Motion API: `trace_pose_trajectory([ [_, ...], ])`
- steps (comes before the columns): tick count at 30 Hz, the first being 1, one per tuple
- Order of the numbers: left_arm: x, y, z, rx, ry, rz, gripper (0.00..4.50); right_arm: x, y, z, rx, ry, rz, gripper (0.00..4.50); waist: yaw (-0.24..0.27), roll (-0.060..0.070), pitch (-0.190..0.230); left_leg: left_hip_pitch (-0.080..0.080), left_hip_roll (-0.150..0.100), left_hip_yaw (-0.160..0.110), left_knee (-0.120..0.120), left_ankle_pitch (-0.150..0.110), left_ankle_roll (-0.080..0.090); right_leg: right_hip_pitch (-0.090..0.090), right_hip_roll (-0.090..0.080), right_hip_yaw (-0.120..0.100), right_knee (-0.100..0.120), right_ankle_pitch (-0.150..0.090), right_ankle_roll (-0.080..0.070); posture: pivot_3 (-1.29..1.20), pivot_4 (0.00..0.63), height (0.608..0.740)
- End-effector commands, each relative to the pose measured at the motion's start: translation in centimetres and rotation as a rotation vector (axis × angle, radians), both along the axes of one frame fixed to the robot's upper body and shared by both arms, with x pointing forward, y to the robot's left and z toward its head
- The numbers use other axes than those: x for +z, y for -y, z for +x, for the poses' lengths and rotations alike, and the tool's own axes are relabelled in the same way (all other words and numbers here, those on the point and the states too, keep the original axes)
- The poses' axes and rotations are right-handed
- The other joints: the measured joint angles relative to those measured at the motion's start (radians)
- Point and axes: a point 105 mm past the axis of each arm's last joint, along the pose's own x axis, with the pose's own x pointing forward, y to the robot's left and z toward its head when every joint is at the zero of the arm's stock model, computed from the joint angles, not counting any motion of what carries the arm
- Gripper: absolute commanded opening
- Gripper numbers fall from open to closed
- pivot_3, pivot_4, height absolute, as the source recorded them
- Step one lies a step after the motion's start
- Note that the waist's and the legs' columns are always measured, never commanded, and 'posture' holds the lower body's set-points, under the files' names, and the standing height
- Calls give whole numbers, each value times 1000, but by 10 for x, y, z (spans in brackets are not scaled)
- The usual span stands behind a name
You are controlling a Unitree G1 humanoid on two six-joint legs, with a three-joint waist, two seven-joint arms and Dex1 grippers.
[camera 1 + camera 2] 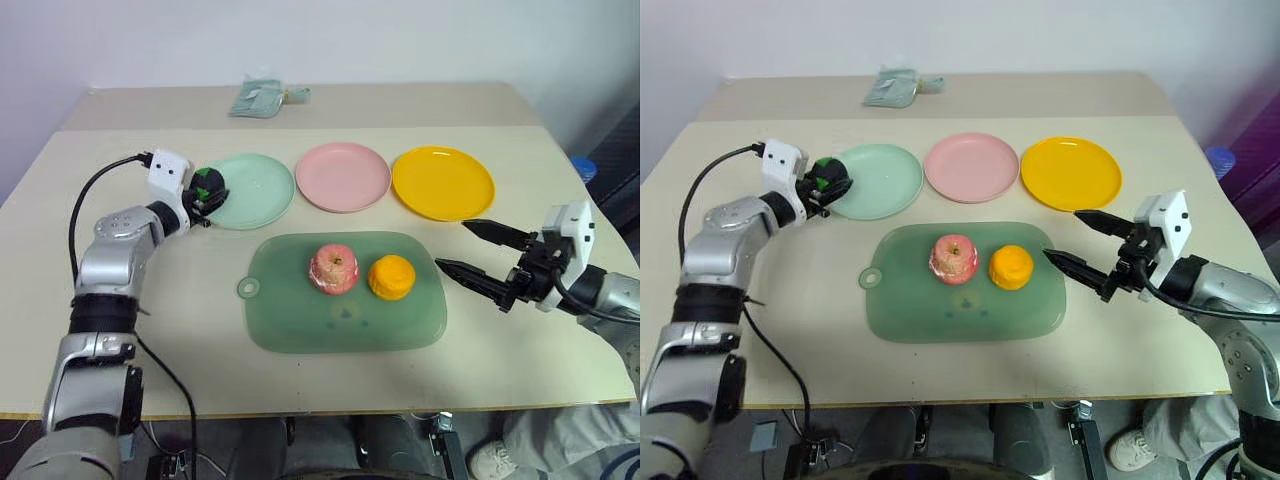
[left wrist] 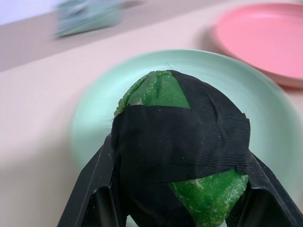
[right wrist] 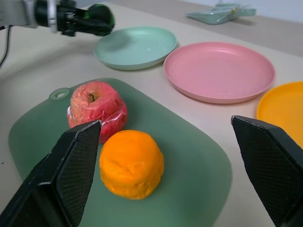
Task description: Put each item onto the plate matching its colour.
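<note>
Near the desk's left edge, the green-and-black ball [image 1: 208, 185] is being pinched between the fingers of the left gripper [image 1: 205, 197] and held over the near-left rim of the mint green plate [image 1: 255, 190], its matching colour. The pink plate [image 1: 343, 176] and yellow plate [image 1: 443, 182] are lying bare toward the far edge, while the apple [image 1: 334, 268] and orange [image 1: 391, 277] are waiting on the green board [image 1: 300, 320] nearer the front edge. Toward the right edge, the right gripper [image 1: 482, 257] is being held with fingers spread wide, aimed at the orange, likely for the next pick.

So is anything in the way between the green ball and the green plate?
Nothing visible is. The left gripper holds the green-and-black ball right at the rim of the mint green plate, whose surface ahead is bare.
</note>
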Motion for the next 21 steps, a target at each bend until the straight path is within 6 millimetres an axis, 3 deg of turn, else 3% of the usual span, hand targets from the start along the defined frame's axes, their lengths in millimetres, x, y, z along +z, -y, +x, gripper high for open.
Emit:
trace_pose_trajectory([
  [1, 9, 1, 13, 43, 15, -14, 3188, 6, -8, 1, 24, 51, -4, 4500, -2, 0, 0, 0, 0, 0, 0, 0, 0, 0, 0, 0, 0, 0, 0, 0, 150, 740],
  [4, 16, 6, 15, 7, 44, -11, 4469, 8, -18, -1, 67, 22, 14, 4500, -7, 0, 0, 0, 0, 0, 0, 0, 0, -1, 1, 0, 0, 0, 0, 0, 150, 740],
  [7, 32, 3, 9, -20, 126, -3, 4469, 11, -39, -3, 116, 26, -4, 4500, -9, 0, 0, 0, 1, 0, 0, 0, 0, -2, 1, 0, 1, 0, 0, 0, 150, 740],
  [10, 48, -7, -11, -62, 248, 27, 4469, 6, -71, -3, 172, 39, -50, 4500, -14, 0, 0, -1, 2, 1, 0, 0, -1, -4, 1, 1, 3, 0, 0, 0, 150, 740],
  [13, 44, -9, -44, -165, 272, 66, 4469, 2, -96, 7, 182, 51, -47, 4500, -21, 0, 0, -1, 4, 2, -2, 1, -1, -8, 0, 3, 5, 0, -1, 0, 150, 740],
  [17, 12, 19, -114, -467, 151, 139, 4469, -15, -120, 19, 204, 8, -72, 4500, -25, 0, 0, -2, 4, 3, -1, 1, -2, -8, -2, 3, 6, 0, -1, 0, 150, 740],
  [21, -7, 39, -150, -578, 76, 145, 4469, -33, -130, 33, 187, -51, -109, 4500, 1, -1, 0, -2, 3, 1, -1, 1, -2, -7, -4, 2, 5, 0, -1, 0, 150, 740],
])
